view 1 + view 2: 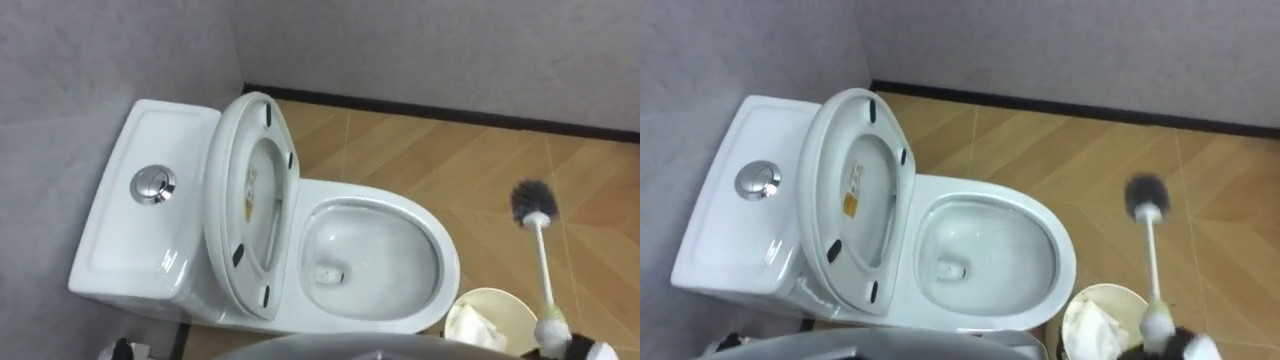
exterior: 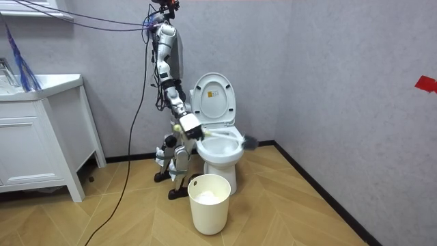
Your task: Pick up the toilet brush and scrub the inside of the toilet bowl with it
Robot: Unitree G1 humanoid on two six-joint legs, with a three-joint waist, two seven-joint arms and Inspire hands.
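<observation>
Toilet brush (image 1: 543, 262) held in the air, its dark bristle head over the wooden floor (image 1: 420, 150), to the right of the toilet (image 1: 370, 192) and clear of its bowl. Right hand (image 1: 570, 345) grips the white handle's lower end. Lid (image 1: 228, 170) stands raised against the tank. 1 waste bin (image 1: 495, 292) holding crumpled paper sits just beside the bowl.

Both eye views look down on the toilet (image 1: 360, 192); room view faces it.
</observation>
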